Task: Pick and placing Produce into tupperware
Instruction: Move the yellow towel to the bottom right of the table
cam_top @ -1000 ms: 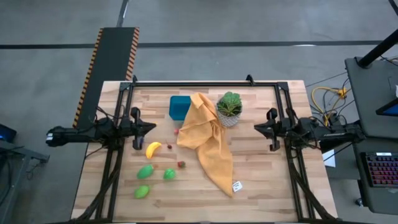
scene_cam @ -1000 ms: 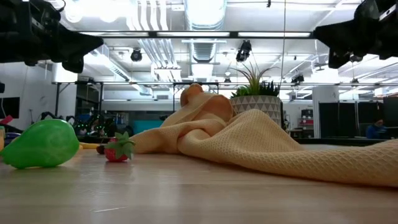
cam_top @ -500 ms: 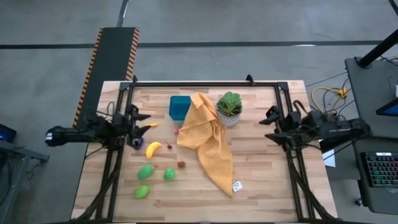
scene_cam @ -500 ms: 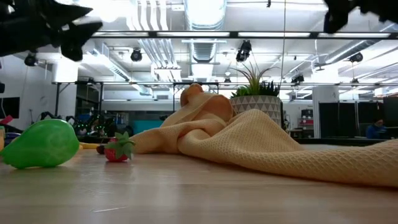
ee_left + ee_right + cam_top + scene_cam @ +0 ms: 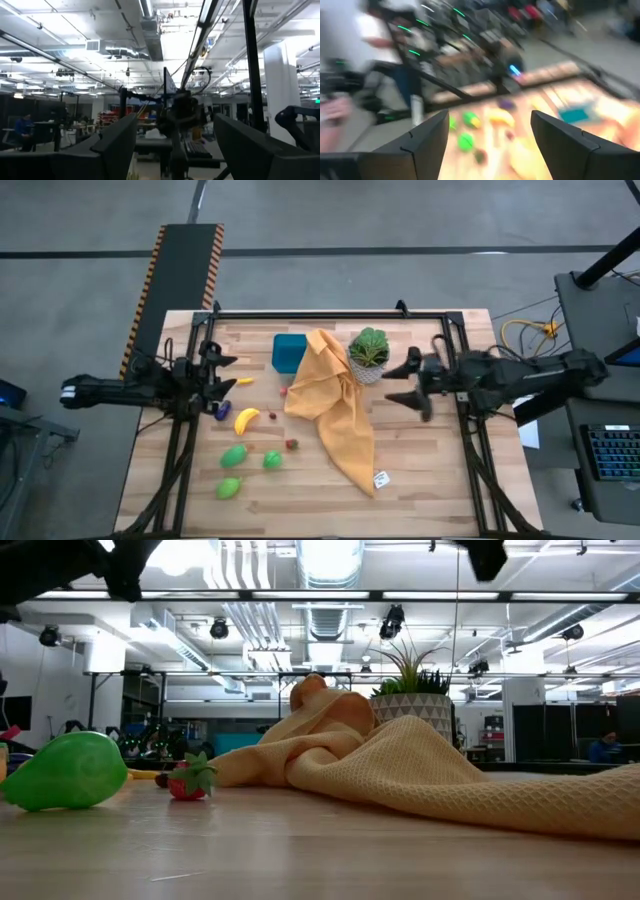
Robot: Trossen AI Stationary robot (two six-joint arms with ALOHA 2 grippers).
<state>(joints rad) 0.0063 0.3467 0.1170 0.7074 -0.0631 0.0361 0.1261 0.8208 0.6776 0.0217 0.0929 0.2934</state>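
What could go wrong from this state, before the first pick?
1. The yellow cloth lies against the teal tupperware, with a fold along its right side; a drop from that side may land on fabric.
2. The right gripper, open, is beside the potted plant; reaching left, it could knock it over.
3. The left gripper, open, is by tiny pieces; the purple one could get nudged away.

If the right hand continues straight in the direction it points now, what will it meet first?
Probably the potted plant. In the high view the right hand, open and empty, points across the table toward the left arm, with the plant just ahead and the yellow cloth behind it. The hand seems raised, so it might pass above.
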